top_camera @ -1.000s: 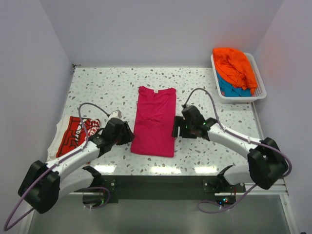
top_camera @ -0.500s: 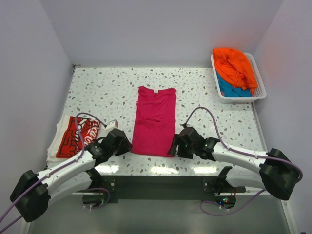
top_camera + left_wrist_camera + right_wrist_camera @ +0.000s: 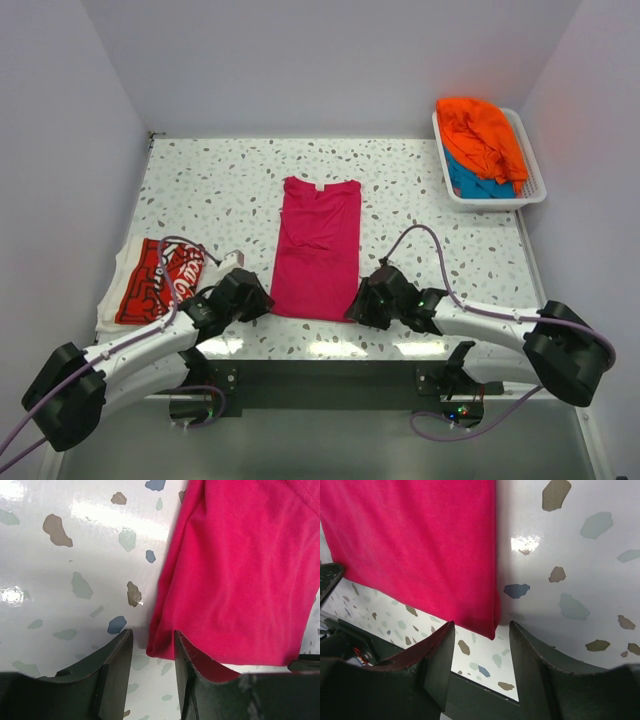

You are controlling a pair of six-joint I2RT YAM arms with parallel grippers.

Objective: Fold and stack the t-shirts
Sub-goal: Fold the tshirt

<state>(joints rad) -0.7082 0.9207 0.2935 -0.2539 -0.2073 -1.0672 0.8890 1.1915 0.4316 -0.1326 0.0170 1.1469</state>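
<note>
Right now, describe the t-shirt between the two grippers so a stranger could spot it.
On the speckled table, look to the middle. A magenta-pink t-shirt lies flat there, folded into a long strip, collar at the far end. It is plain, unlike the red lettered t-shirt at the left edge, and not heaped in the white basket like the orange t-shirt and teal-blue t-shirt.

The right hand point(image 3: 481, 630) hangs low over the speckled surface point(image 3: 570, 580), its two dark fingers point(image 3: 437, 655) standing apart. A magenta-pink t-shirt point(image 3: 410, 545) fills the view from 9 to 12 o'clock. Its corner lies at the mouth of the gap, and neither finger is pressing it.
</note>
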